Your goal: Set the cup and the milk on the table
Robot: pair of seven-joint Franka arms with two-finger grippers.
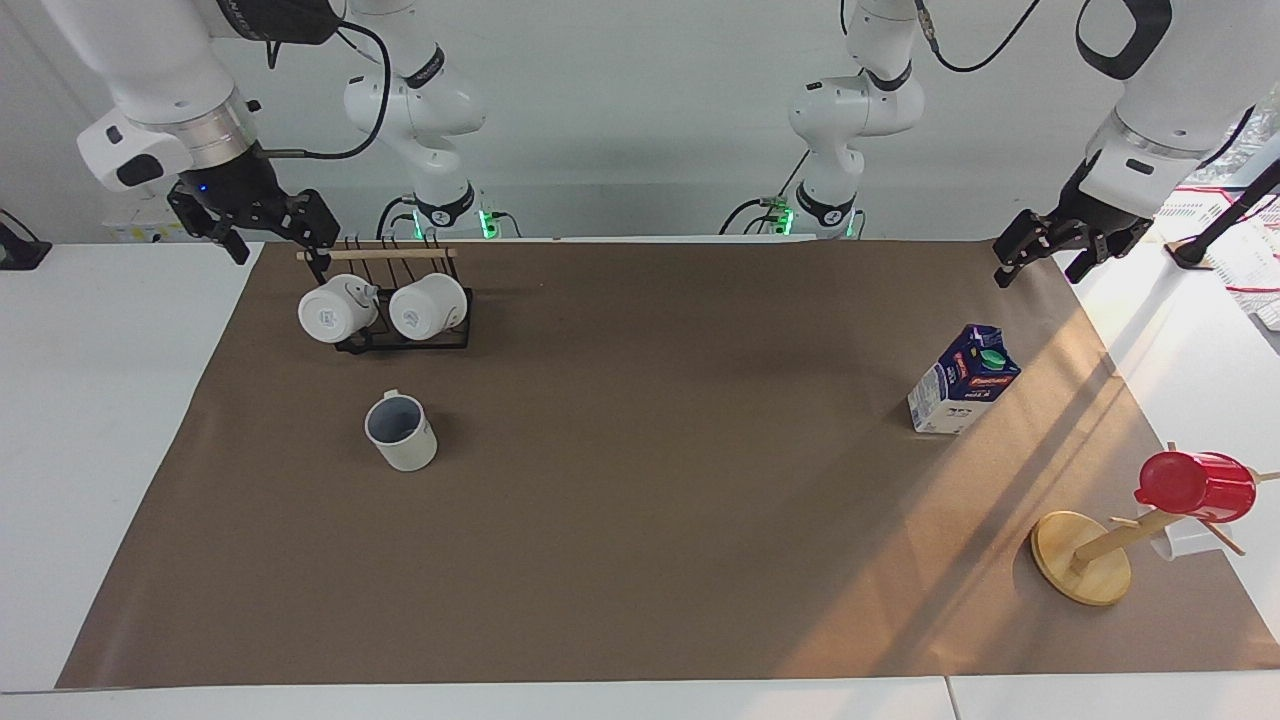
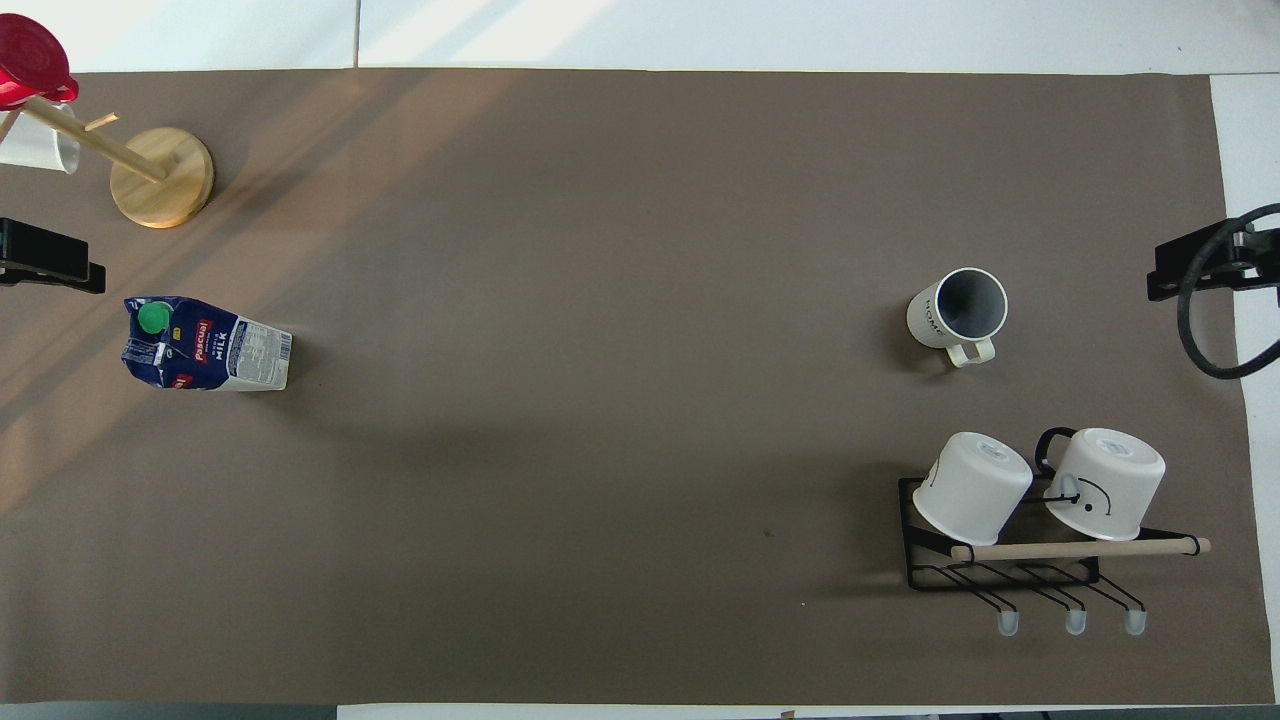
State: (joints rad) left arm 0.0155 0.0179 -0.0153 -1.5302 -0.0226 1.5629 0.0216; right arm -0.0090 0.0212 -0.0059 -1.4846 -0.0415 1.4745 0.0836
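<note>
Brown table (image 1: 640, 560), empty cup (image 1: 401, 432), upright milk (image 1: 962, 379)

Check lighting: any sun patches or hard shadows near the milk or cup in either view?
Facing view: warm sunlight streaks cross the paper at the left arm's end, over the milk and the wooden mug tree; the cup sits in even light with a soft shadow. Overhead view: same streaks by the milk; cup evenly lit.
</note>
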